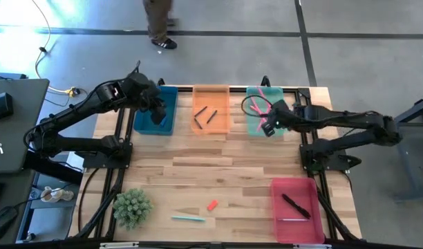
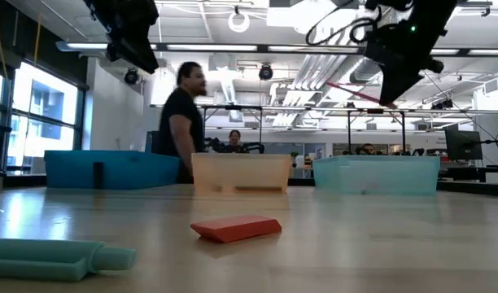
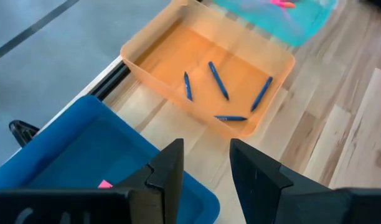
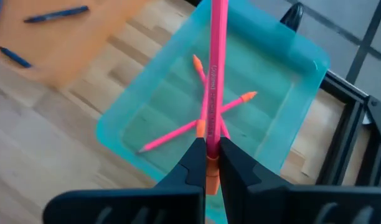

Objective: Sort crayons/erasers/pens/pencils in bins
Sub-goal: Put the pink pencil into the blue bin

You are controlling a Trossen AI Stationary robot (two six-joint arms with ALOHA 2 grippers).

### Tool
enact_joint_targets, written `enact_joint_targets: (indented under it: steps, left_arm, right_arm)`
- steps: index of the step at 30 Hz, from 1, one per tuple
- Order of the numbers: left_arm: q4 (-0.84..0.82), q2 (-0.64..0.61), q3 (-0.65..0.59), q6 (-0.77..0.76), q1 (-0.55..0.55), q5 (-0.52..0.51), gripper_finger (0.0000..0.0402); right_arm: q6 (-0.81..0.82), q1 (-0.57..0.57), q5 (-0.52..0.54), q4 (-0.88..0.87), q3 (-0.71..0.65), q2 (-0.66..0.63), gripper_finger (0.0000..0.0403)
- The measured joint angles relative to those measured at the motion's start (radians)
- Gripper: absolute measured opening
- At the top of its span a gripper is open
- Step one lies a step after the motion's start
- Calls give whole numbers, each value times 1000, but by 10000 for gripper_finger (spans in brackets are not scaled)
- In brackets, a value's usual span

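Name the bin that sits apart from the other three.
The red-pink bin: it sits alone at the table's near right, while the other three line the far edge.

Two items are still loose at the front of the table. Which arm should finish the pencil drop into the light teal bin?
Right. The right gripper is shut on a pink pencil directly above the light teal bin, where other pencils already lie. The left gripper is open and empty over the blue bin.

Overhead, table-level, two wrist views.
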Motion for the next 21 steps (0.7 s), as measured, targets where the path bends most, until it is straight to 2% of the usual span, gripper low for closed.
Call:
enact_joint_targets:
  steps: [12, 17, 21]
  left_arm:
    - [1, 0, 0, -121, 0, -7, 117]
    - [1, 0, 0, -121, 0, -7, 117]
    - [1, 0, 0, -121, 0, 5, 117]
  right_arm:
    - [-264, -356, -277, 138, -86, 66, 5]
    - [-340, -437, -355, 140, -86, 148, 5]
    - [-388, -459, -384, 140, -86, 224, 5]
